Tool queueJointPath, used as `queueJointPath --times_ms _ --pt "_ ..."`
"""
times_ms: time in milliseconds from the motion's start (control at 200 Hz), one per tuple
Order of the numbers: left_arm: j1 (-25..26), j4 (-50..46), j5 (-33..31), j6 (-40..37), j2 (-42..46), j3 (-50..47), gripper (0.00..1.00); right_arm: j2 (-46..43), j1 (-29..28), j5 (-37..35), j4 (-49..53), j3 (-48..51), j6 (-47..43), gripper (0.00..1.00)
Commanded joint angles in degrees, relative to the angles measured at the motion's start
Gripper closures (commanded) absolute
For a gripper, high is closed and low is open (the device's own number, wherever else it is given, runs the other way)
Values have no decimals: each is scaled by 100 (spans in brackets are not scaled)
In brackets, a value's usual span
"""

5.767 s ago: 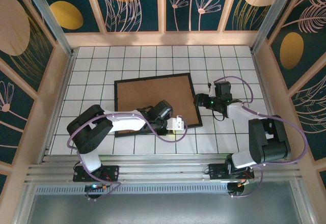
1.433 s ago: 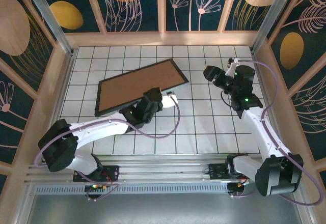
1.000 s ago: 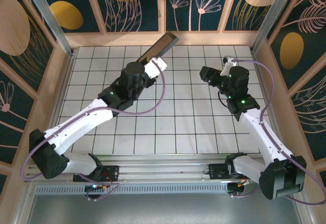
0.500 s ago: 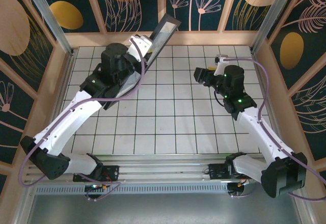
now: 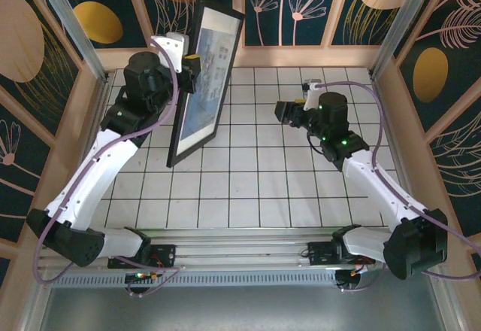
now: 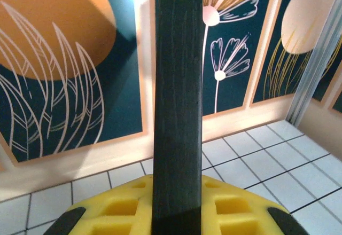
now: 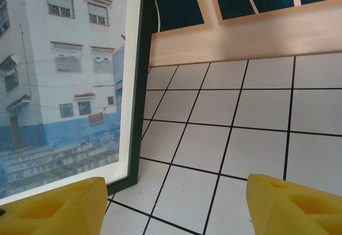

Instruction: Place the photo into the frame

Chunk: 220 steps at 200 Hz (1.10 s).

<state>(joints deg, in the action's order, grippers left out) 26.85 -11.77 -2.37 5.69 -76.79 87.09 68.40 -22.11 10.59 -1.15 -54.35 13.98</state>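
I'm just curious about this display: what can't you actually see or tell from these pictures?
- Left wrist view: frame edge-on, its face hidden.
- The frame's back: turned away from the top camera.
- Photo: left and top cut off by right wrist view's edges.

Top cam overhead, wrist cams close-up — all share frame.

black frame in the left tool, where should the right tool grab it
Pinch the free rail of the thin black rectangular frame, coming from the right with the open right tool. It stands upright, the left tool clamping the opposite rail.
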Motion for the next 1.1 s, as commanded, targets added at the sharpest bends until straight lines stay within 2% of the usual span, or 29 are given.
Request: queueJointPath --times_ms 0,170,495,641,1096 --pt "-218 1471 381 1115 351 346 100 75 -22 75 34 -259 -99 30" --pt "-550 1835 697 2296 327 139 100 131 21 -135 489 -419 -166 29" --pt "-895 3141 1456 4595 367 -1125 100 -242 459 -13 937 -337 -176 28" --pt "-936 3594 1660 5223 297 -1639 100 -373 562 -61 1099 -282 -235 28" --pt "-1123 4681 2365 6393 201 -3105 100 -302 582 26 1122 -102 -220 27"
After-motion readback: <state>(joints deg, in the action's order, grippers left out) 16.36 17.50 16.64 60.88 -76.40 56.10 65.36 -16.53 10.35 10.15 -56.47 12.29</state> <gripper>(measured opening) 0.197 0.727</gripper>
